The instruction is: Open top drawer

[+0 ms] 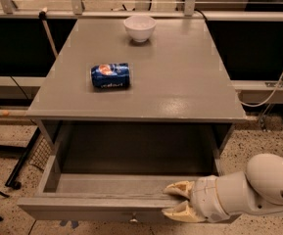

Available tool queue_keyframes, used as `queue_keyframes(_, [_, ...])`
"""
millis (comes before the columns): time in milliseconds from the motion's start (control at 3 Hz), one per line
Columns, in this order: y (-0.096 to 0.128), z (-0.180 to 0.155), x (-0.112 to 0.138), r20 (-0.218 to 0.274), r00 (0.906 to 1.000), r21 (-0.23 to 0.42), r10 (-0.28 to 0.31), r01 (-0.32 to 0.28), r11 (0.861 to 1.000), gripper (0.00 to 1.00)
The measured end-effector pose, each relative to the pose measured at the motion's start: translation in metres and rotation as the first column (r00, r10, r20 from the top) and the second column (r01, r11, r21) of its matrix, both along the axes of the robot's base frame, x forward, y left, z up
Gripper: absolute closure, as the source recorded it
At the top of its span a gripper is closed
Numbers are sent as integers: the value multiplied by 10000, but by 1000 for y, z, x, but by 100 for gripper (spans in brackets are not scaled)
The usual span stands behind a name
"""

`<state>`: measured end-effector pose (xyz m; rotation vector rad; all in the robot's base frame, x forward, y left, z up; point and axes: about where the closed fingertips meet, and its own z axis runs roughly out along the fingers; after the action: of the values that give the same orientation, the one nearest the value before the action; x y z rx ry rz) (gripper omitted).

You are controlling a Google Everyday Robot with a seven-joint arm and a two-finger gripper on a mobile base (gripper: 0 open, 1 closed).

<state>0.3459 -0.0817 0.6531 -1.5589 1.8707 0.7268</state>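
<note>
The top drawer (97, 207) of the grey table stands pulled far out toward me, its shallow grey box empty. Its flat front runs along the bottom of the view, with the small knob (133, 220) just showing at the lower edge. My gripper (176, 201) comes in from the lower right on a white arm. Its two cream fingers (179, 188) straddle the top edge of the drawer front, right of centre, one finger inside the drawer and one outside. The jaws stand apart around the front panel.
On the grey tabletop (180, 82) a blue soda can (110, 76) lies on its side left of centre, and a white bowl (140, 27) stands at the back. Black frame legs (21, 163) stand on the speckled floor at left. A cable (278, 89) hangs at right.
</note>
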Motion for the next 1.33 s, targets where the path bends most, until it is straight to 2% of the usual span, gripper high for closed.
queue_keyframes(333, [1,0,0,0,10000,-5,23,-23,10000,28])
queue_keyframes(667, [2,0,-1,1,10000,-14,59,-59,10000,0])
queue_keyframes(1333, [-4,9,3,409,9992,-88,-42,45,10000,0])
